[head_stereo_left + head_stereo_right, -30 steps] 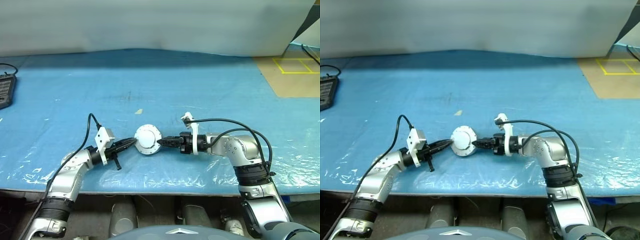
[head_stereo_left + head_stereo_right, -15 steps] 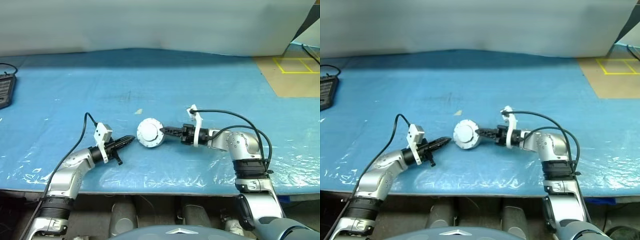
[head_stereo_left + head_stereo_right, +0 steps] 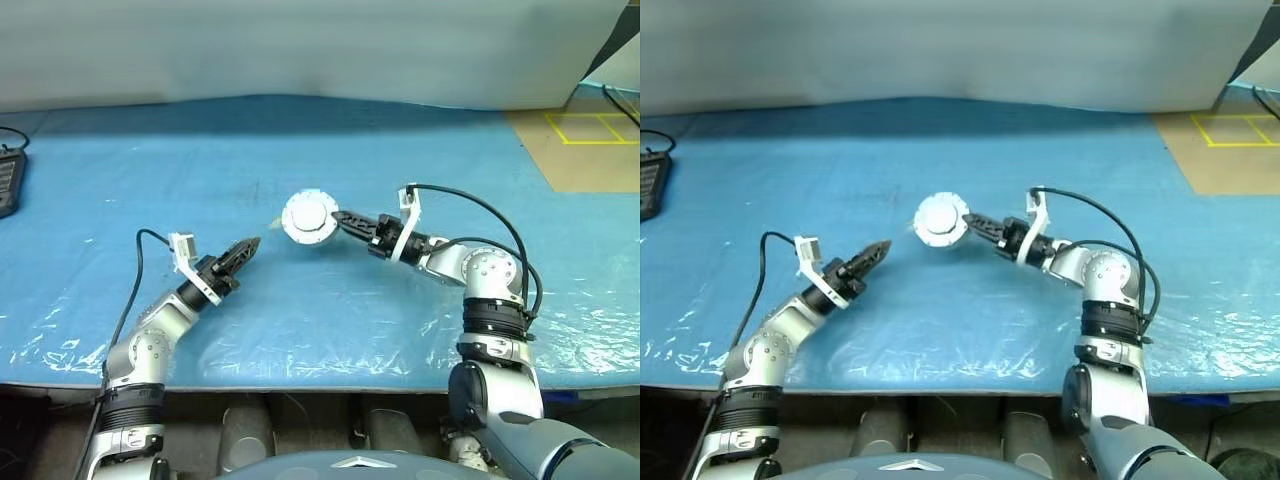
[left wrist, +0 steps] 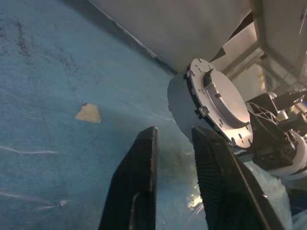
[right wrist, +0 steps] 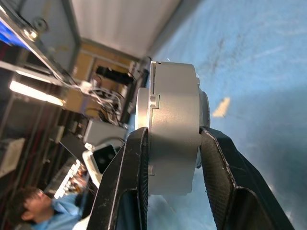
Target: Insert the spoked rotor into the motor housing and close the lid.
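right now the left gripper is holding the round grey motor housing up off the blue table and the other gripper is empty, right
Wrong arm. The right gripper clamps the motor housing above the blue table, as the right wrist view shows. The left gripper is the empty one, its fingers slightly apart.

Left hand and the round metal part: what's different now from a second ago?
The left hand has drawn back from the motor housing, its fingers slightly apart. The right hand alone has carried the housing up and farther out over the blue table cover. Unchanged: the right hand's grip across the housing's thickness, and the small scrap on the cover.
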You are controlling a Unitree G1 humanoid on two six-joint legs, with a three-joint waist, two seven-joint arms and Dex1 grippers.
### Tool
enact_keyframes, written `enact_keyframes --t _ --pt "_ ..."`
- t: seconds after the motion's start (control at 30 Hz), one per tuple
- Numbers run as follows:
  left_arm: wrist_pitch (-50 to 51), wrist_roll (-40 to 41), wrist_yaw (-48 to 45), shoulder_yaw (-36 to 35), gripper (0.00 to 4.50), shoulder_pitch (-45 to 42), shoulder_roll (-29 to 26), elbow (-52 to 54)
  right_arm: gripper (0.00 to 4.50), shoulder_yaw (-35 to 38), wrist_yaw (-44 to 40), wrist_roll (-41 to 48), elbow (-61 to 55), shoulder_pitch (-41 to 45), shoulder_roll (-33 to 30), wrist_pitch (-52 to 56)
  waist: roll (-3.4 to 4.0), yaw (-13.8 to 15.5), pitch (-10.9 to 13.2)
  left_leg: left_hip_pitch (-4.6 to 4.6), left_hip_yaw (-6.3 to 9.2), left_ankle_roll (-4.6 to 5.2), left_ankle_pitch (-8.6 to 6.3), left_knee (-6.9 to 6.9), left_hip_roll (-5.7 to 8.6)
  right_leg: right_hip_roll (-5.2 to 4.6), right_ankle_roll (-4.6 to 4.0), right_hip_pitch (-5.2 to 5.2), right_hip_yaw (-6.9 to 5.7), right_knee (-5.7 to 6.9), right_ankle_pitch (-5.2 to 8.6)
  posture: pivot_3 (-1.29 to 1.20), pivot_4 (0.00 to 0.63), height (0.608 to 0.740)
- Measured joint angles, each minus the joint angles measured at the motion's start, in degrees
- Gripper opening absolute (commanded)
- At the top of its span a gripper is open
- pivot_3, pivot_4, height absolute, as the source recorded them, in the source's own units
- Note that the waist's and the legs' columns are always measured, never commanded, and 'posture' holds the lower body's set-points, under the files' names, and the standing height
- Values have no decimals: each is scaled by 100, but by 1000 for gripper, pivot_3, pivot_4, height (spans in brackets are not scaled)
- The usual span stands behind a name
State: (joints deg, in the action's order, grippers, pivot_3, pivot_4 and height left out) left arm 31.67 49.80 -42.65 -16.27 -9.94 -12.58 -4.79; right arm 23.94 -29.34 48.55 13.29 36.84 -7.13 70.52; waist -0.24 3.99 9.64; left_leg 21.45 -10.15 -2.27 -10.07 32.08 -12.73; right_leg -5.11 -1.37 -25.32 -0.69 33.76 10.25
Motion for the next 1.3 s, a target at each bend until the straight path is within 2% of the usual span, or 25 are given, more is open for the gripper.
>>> enact_keyframes --t 0.2,0.37,0.53,0.9,1.3 --pt "754 970 473 -288 4439 -18 306 133 1245 163 223 264 8 84 102 27 0 2 1 3 0 -1 0 0 0 0 0 -1 -1 -2 0 0 150 740" --pt "1543 1939 861 -457 4479 -143 382 149 1245 157 322 443 -8 83 172 143 -1 -1 1 3 1 -2 -1 0 0 1 1 0 -2 -2 0 0 150 740" --pt "1885 2258 1060 -430 4479 -169 417 161 1245 151 414 676 -119 83 284 275 -1 1 1 5 1 -3 -1 0 0 0 3 0 -4 -4 0 0 150 740" --pt "2025 2442 1058 -224 4479 -261 655 354 1245 -168 651 1014 -732 -258 466 638 -2 12 1 7 4 -5 0 0 1 -1 7 0 -6 -5 1 0 150 740" --pt "1936 2512 1062 -175 4479 -294 848 417 1245 -416 649 1070 -843 -367 425 648 -2 9 2 8 5 -5 0 2 1 0 8 1 -6 -5 1 0 150 740"
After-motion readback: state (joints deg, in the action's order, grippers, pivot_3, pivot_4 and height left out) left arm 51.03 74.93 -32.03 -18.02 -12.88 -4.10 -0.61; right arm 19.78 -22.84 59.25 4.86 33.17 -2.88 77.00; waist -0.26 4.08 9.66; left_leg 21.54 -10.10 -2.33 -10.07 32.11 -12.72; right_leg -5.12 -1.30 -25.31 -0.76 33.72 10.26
